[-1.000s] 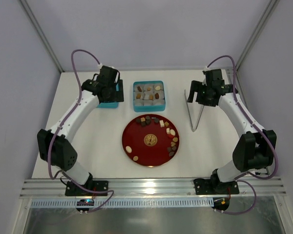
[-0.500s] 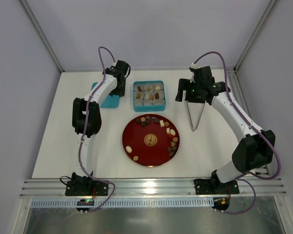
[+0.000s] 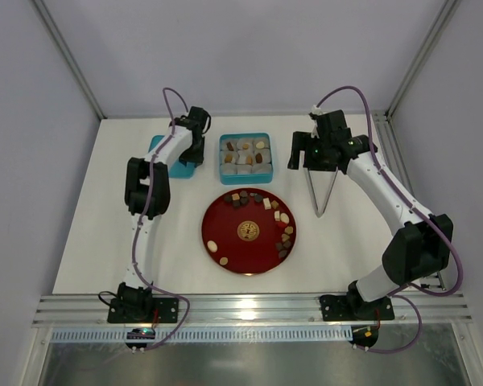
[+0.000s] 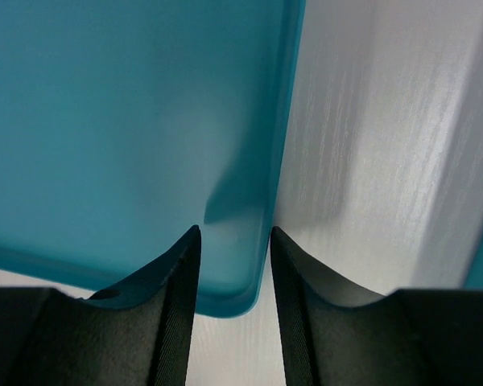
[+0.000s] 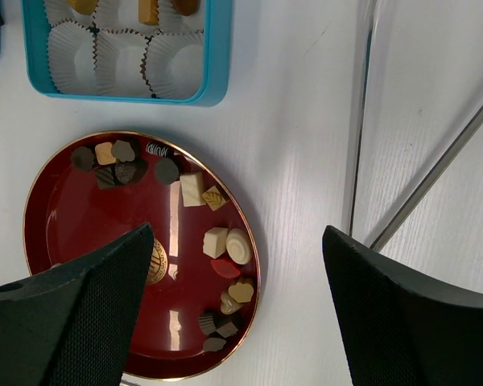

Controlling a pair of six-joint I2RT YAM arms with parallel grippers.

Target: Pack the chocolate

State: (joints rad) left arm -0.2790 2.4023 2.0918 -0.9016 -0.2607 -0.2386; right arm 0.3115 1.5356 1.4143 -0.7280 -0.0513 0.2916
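Chocolate [image 5: 216,241] — loose pieces scattered around the red plate [image 5: 64,209]. A few sit in the paper cups [image 5: 117,60] of the teal box [image 5: 121,98]; the near cups are unfilled.
Left gripper [image 4: 233,239] — fingers narrowly parted, straddling the teal lid [image 4: 129,121] at its rim, not visibly pinching.
Right gripper [image 5: 237,233] — spread wide, holding nothing, raised near the tongs.
Tongs [image 3: 319,207] — lying untouched to the right.
Risks: the thin rim could slip from a shallow pinch, the lid could go on over a half-filled box, and small pieces could skid on the glossy plate.
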